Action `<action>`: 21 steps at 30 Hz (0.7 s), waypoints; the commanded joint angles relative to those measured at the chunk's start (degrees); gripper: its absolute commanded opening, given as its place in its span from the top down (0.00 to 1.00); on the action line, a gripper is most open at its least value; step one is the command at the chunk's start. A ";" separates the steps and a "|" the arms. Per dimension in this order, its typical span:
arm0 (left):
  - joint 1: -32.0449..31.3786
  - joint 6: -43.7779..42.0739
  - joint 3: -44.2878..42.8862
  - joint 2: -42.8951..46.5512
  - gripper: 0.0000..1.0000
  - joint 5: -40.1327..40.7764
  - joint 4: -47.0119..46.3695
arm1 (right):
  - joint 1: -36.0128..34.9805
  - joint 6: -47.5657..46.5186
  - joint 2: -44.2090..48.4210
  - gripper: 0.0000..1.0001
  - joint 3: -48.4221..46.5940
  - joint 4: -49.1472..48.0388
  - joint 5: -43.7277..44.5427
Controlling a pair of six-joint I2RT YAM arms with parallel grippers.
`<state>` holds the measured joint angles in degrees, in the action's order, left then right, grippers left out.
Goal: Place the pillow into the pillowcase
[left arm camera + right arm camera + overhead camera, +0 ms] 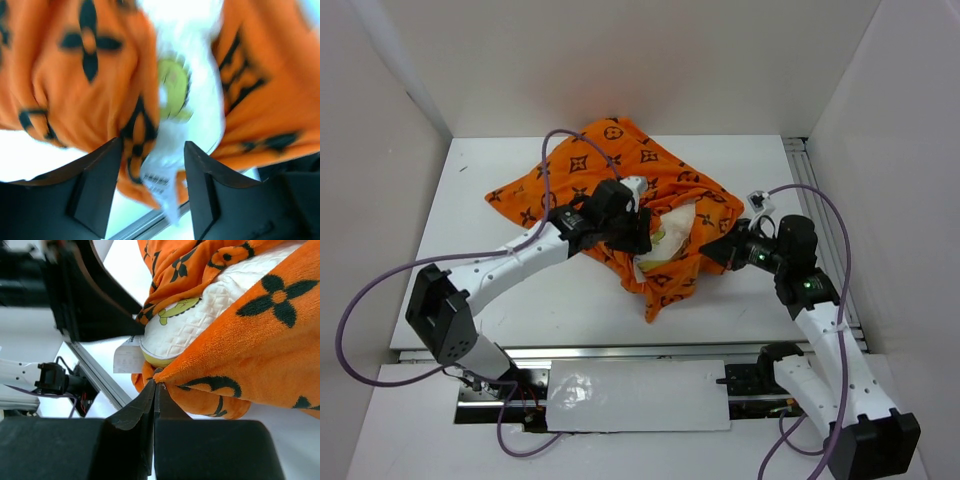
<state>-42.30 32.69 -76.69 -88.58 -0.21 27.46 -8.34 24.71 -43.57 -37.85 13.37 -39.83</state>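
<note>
The orange pillowcase lies crumpled mid-table with its mouth toward the near side. The cream-white pillow is mostly inside it, and one corner with yellowish-green piping shows at the mouth. My left gripper hovers over the mouth, open. In the left wrist view the pillow and an edge of the pillowcase hang between its spread fingers, blurred. My right gripper is shut on the pillowcase's mouth edge. In the right wrist view it pinches the orange hem beside the pillow corner.
White walls enclose the table on the left, back and right. A metal rail runs along the near edge, and another rail runs down the right side. A white label hangs from the pillow corner. The left arm's purple cable loops over the pillowcase.
</note>
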 commanded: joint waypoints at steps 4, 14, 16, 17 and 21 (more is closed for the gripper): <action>-3.31 -4.04 2.51 -0.54 0.42 -0.68 -0.74 | 1.83 -1.86 -0.81 1.00 -0.39 -2.29 -5.96; -3.84 -0.61 -7.34 -18.11 1.00 -1.61 -4.34 | 1.83 -1.51 1.38 1.00 0.67 -5.36 -11.93; -5.41 -0.61 -8.74 -20.13 1.00 -2.25 -6.71 | 1.83 0.59 2.00 1.00 0.67 -8.33 -13.33; -5.42 -0.61 -9.27 -22.32 1.00 -2.25 -6.72 | 1.83 2.26 2.00 1.00 -0.12 -9.83 -14.47; -5.95 1.33 -11.73 -28.47 1.00 -4.97 -8.47 | 1.83 6.13 0.77 1.00 -4.34 -14.50 -18.87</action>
<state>-47.75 32.42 -86.72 -112.22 -3.66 24.73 -6.42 25.96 -44.21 -36.12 10.17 -48.14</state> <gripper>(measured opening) 0.034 0.006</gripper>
